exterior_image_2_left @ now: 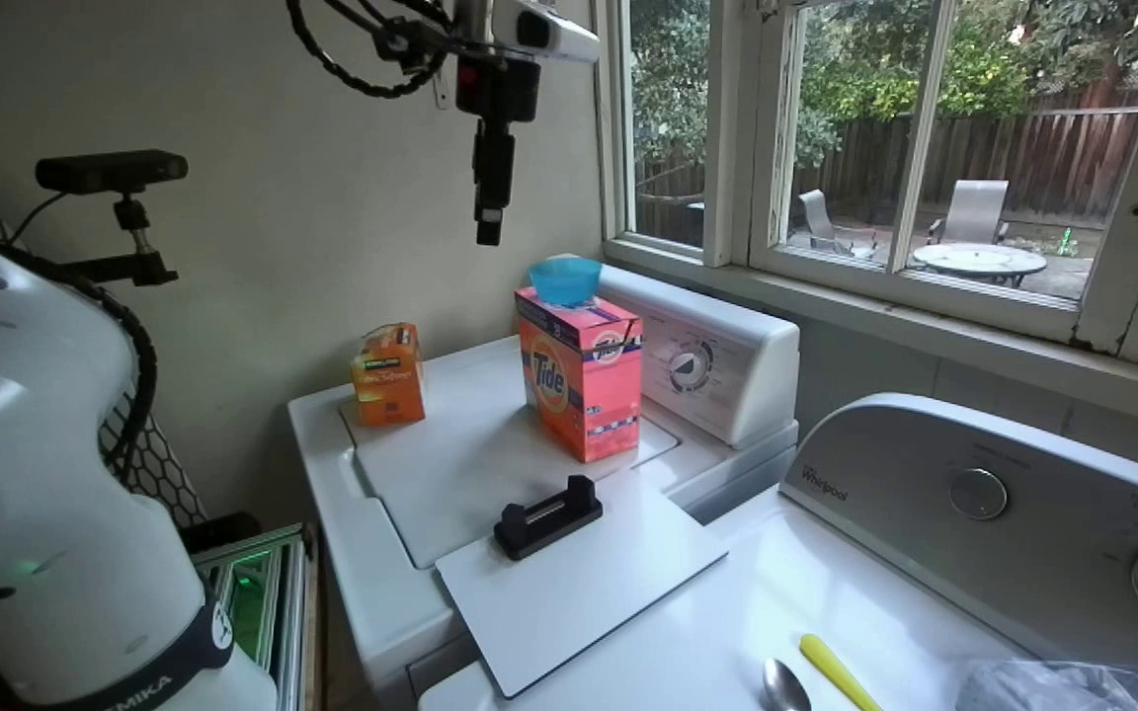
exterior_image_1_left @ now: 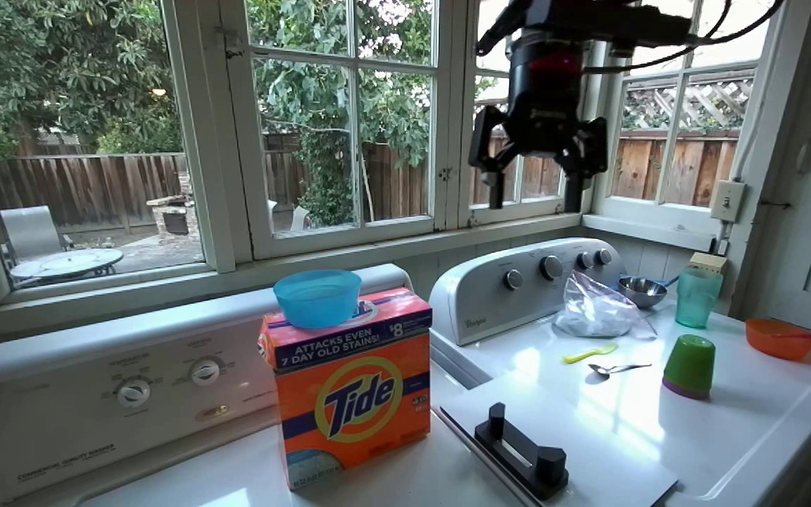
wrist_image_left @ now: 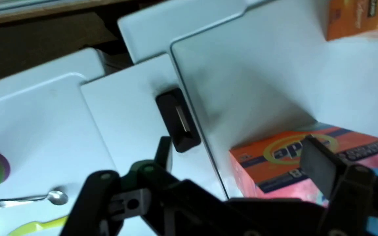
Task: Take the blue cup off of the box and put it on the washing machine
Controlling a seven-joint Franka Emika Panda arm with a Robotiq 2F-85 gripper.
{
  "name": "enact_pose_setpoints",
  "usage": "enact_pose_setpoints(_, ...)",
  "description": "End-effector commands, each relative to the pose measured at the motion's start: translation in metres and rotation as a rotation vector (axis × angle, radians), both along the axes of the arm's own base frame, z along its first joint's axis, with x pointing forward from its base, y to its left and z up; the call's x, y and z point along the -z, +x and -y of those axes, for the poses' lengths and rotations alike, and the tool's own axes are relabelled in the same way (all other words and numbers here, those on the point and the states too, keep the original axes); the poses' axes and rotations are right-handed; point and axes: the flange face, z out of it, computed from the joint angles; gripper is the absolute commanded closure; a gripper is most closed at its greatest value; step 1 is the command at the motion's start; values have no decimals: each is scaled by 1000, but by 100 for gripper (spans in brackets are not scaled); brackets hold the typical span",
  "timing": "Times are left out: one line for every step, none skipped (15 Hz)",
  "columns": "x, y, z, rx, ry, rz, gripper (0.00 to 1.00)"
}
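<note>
Light-blue plastic, mouth up, the cup (exterior_image_1_left: pixel 317 300) rests on the orange Tide box (exterior_image_1_left: pixel 356 396), near the camera in an exterior view. The step in hand looks like the approach, with no grasp made yet. The next move calls for centring above the cup, descending and pinching its wall; afterwards it goes onto the washing machine (exterior_image_2_left: pixel 450 474), presumably the one bearing the box. Farther off and higher, the tool (exterior_image_1_left: pixel 533 200) hangs spread wide, holding and touching nothing. In the wrist view it hides most of the cup, so alignment is hard to judge.
</note>
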Motion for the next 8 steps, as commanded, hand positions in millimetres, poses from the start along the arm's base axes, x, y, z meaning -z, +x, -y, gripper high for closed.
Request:
enact_pose_setpoints(16,33,-27,127,57,65,0)
enact_pose_setpoints(22,40,-32,148,67,89,0)
enact_pose_setpoints(25,46,-33,152,99,101,0)
enact_pose_setpoints(20,35,-25,111,53,93,0)
enact_pose_setpoints(24,40,-28,121,66,100,0)
enact_pose_setpoints(27,43,-29,125,71,99,0)
enact_pose_setpoints(29,44,-29,126,73,97,0)
enact_pose_setpoints(28,45,-29,127,74,98,0)
